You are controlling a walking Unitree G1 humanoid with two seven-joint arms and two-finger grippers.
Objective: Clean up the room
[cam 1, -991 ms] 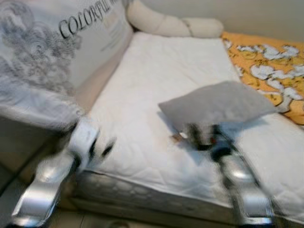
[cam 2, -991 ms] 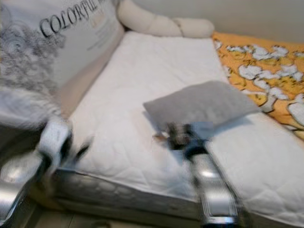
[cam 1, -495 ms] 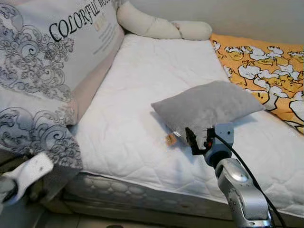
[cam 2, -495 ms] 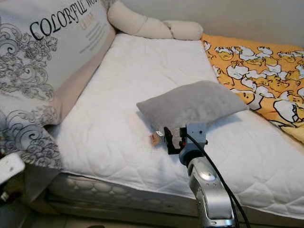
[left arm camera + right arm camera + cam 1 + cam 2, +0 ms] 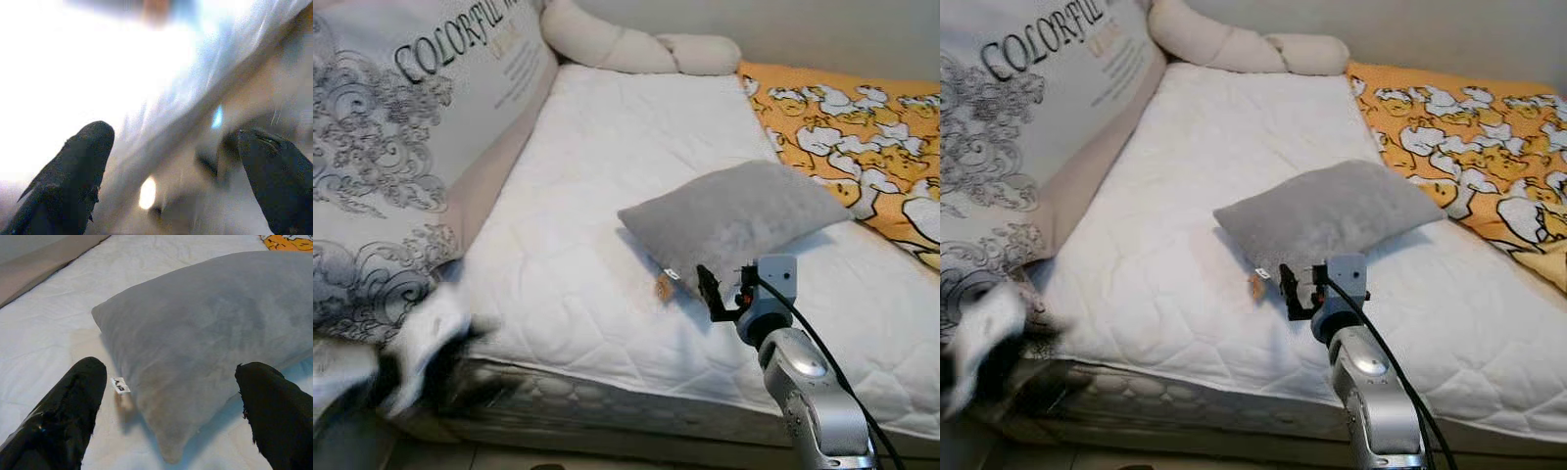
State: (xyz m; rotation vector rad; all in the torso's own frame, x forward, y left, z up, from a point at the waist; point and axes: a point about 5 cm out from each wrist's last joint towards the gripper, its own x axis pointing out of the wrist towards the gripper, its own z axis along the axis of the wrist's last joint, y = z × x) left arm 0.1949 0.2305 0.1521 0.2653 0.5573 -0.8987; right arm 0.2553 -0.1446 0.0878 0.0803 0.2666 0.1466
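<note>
A grey pillow (image 5: 734, 220) lies across the middle of the white mattress (image 5: 607, 176), one corner with a small white tag (image 5: 119, 385) pointing at me. My right gripper (image 5: 725, 288) hovers just in front of that corner, open, with nothing between its fingers; the right wrist view looks straight at the pillow (image 5: 205, 333). A small orange scrap (image 5: 663, 287) lies on the sheet beside the tag. My left gripper (image 5: 431, 348) is a blur at the mattress's near left corner; its wrist view shows it (image 5: 171, 161) open with nothing held.
A big printed cushion (image 5: 421, 127) leans along the left side of the bed. A cream bolster (image 5: 626, 44) lies at the far end. An orange cartoon-print blanket (image 5: 862, 137) covers the right side. The mattress's front edge (image 5: 607, 392) is close below me.
The view has shifted slightly. My left arm has swung up from the lower left corner toward the mattress corner and is blurred. The right gripper stays open before the pillow.
</note>
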